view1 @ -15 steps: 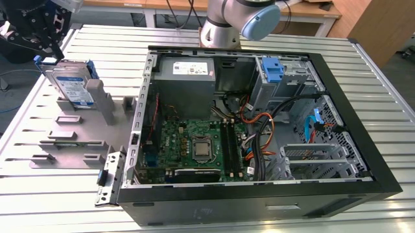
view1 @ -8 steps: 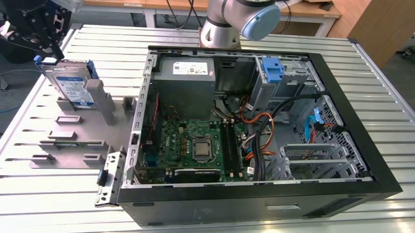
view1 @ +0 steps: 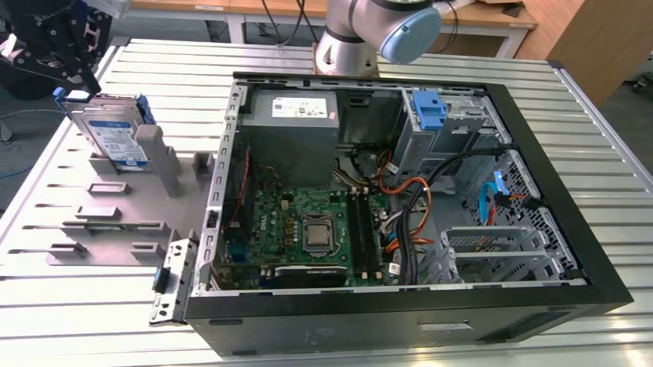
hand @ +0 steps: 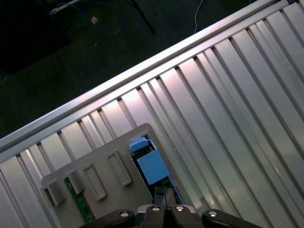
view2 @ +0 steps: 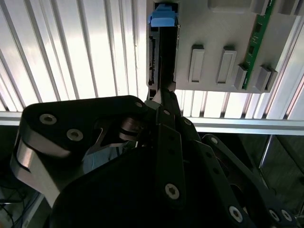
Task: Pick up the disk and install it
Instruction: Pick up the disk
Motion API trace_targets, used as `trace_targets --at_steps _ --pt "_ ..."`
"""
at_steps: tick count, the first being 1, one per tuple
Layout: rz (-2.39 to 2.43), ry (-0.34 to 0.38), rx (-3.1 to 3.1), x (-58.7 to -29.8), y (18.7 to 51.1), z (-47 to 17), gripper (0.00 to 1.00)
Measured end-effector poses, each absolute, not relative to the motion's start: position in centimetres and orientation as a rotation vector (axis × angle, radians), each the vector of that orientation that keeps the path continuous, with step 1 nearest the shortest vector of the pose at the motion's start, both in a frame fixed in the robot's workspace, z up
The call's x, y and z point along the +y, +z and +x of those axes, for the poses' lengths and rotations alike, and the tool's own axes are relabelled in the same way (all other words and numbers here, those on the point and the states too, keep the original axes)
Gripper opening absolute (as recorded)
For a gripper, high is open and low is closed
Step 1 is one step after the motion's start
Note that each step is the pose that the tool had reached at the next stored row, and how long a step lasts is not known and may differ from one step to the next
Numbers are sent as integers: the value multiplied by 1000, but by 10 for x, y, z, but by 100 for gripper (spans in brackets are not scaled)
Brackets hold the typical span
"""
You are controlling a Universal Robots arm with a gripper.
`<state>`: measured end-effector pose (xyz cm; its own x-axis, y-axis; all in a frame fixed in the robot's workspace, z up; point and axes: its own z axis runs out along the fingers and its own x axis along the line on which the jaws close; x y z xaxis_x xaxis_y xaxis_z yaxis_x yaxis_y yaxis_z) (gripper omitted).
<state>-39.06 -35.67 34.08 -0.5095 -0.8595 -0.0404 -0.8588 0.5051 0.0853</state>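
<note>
The disk (view1: 110, 134) stands on edge in a grey holder (view1: 133, 222) at the exterior view's left, its white-and-blue label showing and blue rails along its edges. In both wrist views I look down its thin upper edge with the blue rail (view2: 164, 16) (hand: 151, 166). My black gripper (view1: 76, 80) hangs at the disk's far upper corner. Its fingers (hand: 159, 194) lie close together, shut, right over the blue rail. Whether they touch the rail I cannot tell. The gripper's tip (view2: 164, 95) lines up with the disk's edge.
An open computer case (view1: 571, 191) lies to the exterior view's right of the holder, with a grey power-supply box (view1: 290, 115), a motherboard (view1: 316, 229) and a bare blue bracket (view1: 430, 111). A green circuit strip (view2: 254, 52) sits in the holder. The slatted metal table (view1: 82, 306) ends close to the left of the holder.
</note>
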Motion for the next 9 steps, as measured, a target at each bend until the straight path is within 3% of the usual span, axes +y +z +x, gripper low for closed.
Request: trace_targets --at_steps 9 --pt "1620 -147 -2677 -357 341 -391 11"
